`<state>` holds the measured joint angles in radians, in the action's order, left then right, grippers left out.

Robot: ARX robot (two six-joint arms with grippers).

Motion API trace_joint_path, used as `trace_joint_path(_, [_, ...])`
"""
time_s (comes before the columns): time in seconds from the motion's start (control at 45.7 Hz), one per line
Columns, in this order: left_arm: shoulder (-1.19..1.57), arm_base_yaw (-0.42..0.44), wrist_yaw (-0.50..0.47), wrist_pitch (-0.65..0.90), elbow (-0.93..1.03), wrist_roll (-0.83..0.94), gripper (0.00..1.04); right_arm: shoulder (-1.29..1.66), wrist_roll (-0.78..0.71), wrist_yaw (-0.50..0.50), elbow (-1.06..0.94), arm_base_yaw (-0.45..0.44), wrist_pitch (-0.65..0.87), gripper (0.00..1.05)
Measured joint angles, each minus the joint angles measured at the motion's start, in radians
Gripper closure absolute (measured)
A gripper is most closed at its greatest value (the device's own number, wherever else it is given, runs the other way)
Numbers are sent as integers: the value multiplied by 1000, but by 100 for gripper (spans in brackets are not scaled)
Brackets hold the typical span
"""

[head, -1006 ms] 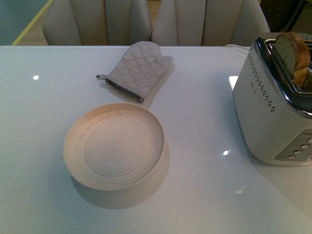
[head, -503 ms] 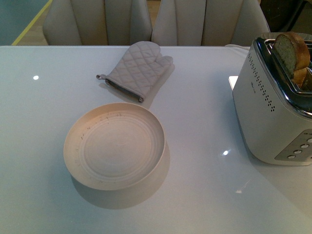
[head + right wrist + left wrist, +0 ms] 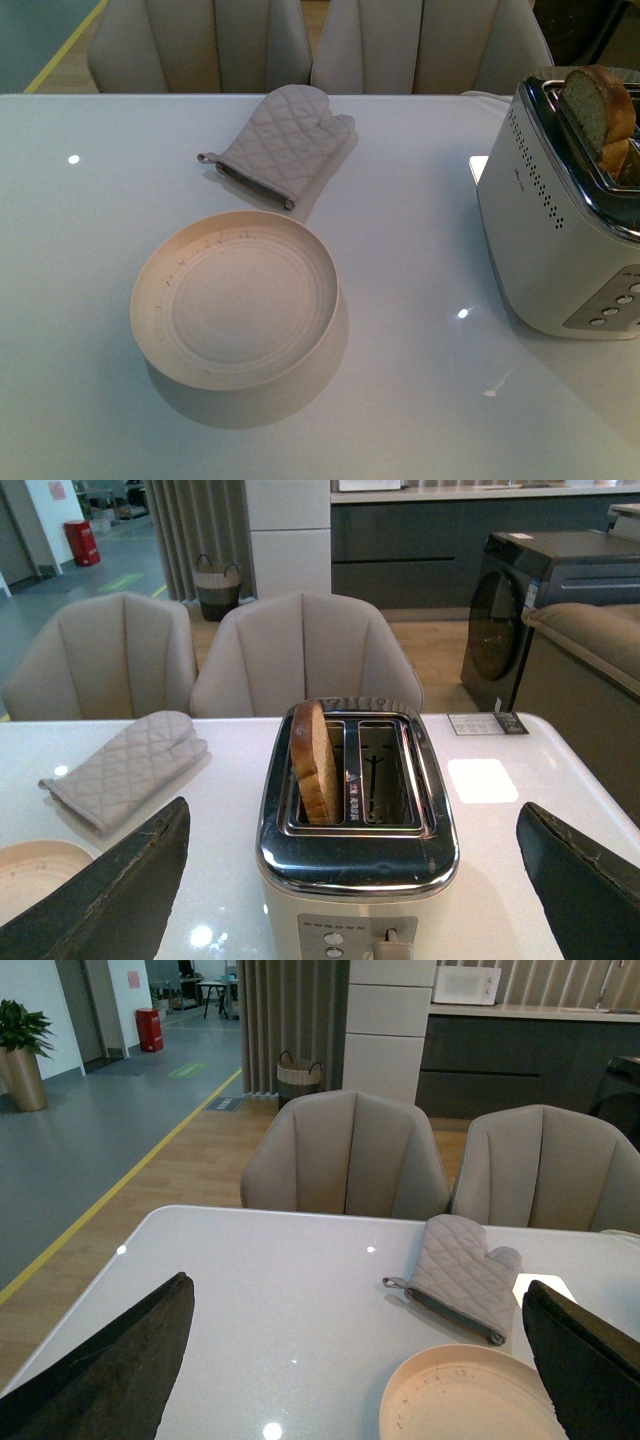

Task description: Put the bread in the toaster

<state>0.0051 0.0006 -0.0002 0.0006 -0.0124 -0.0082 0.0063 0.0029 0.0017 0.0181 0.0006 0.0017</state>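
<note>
Bread (image 3: 598,108) is in the toaster (image 3: 560,240): slice stands upright in one of the two chrome top slots, upper half sticking out above the rim. Right wrist view confirms it: bread (image 3: 313,762) fills one slot, the slot beside it holds nothing, toaster (image 3: 357,860) buttons and lever face the camera.

Toaster sits at the right edge of the tabletop (image 3: 420,400), partly cut off by the front view's border. Dotted vent holes on its side, round buttons on the near face.

Round cream plate (image 3: 237,299) sits near the middle of the tabletop, toward the near edge, bare. Quilted grey oven mitt (image 3: 283,143) lies flat beyond it, toward the far edge, thumb pointing toward the toaster side. Mitt and plate are apart, not touching. Two beige chairs (image 3: 310,45) stand behind the far edge.

Neither arm shows in the front view.

Left gripper (image 3: 365,1360): fingers spread wide at the two sides of its wrist view, nothing between them, hovering above the tabletop with plate (image 3: 470,1400) and mitt (image 3: 458,1275) ahead of it.

Right gripper (image 3: 350,880): fingers likewise spread wide, released, nothing grasped, clear of the toaster, which sits centred between them in that view.
</note>
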Motion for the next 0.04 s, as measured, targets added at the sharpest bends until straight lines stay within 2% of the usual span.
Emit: trace_joint_path(0.044, [0,0,0,0,0,0,7,0,0,0,0,0,0,9])
